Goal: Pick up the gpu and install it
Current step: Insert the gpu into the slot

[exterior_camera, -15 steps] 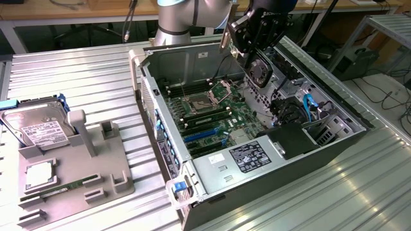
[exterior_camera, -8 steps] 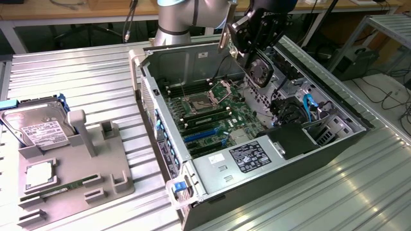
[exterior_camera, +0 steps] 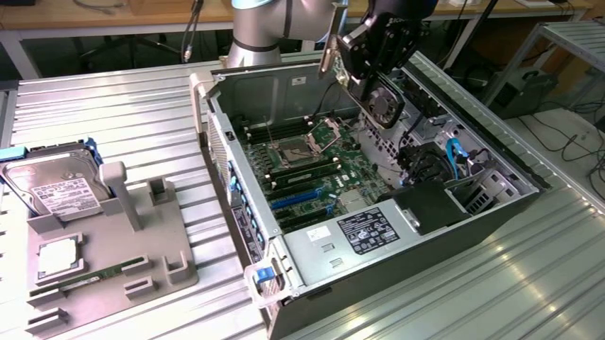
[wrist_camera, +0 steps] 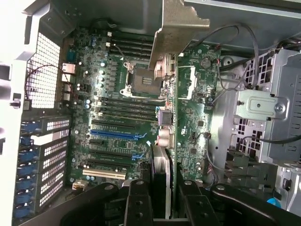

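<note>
Holding the gpu clenched in the hand, fan side in plain sight and the silvery bracket at nine o'clock of the hand. Hanging above the open computer case, at one o'clock in the exterior view, apart from the motherboard and touching nothing below. From the wrist, looking down along the card, edge-on between the two black fingers, onto the board and its slots.

Judging the job at roughly halfway. Done: picking the card up and bringing it over the case. Left: seating it, with nothing yet plugged into the blue slot at six o'clock of the processor socket.

Counting: one hand, one gpu, one case, one blue slot as far as can be made out. Also one hard drive, one memory stick and one small square chip, all three kept on a single grey holder at eight o'clock of the case, on the ribbed metal surface.
</note>
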### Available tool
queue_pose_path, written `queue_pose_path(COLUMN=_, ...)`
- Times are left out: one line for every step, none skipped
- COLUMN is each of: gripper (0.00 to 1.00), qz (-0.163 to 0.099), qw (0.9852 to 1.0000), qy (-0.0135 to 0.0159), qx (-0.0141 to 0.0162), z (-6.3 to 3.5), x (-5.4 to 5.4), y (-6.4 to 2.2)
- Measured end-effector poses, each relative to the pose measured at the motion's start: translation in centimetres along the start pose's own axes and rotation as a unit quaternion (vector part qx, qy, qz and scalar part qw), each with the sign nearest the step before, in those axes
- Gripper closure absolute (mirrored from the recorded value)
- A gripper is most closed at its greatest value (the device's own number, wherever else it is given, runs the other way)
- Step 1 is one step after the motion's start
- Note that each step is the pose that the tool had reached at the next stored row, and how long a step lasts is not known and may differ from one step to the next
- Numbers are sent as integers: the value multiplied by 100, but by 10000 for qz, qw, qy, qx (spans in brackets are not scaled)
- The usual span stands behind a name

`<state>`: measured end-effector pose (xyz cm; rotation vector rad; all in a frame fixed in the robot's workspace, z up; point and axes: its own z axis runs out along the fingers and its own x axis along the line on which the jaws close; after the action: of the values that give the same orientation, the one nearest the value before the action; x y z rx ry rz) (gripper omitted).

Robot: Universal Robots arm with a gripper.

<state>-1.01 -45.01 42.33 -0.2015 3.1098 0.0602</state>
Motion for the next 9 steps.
queue_pose_path(gripper=72, qz=-24, qw=10000, qy=1, qx=-1, z=0, x=0, y=0)
queue_pose_path(gripper=72, qz=-47, qw=10000, qy=2, qx=-1, z=0, x=0, y=0)
queue_pose_path(gripper=72, qz=-72, qw=10000, qy=3, qx=-2, z=0, x=0, y=0)
queue_pose_path(gripper=72, qz=-94, qw=10000, qy=4, qx=-2, z=0, x=0, y=0)
queue_pose_path(gripper=72, qz=-118, qw=9999, qy=4, qx=-3, z=0, x=0, y=0)
queue_pose_path(gripper=72, qz=-142, qw=9999, qy=5, qx=-4, z=0, x=0, y=0)
queue_pose_path(gripper=72, qz=-166, qw=9999, qy=6, qx=-4, z=0, x=0, y=0)
queue_pose_path(gripper=72, qz=-190, qw=9998, qy=7, qx=-5, z=0, x=0, y=0)
queue_pose_path(gripper=72, qz=-219, qw=9998, qy=8, qx=-6, z=0, x=0, y=0)
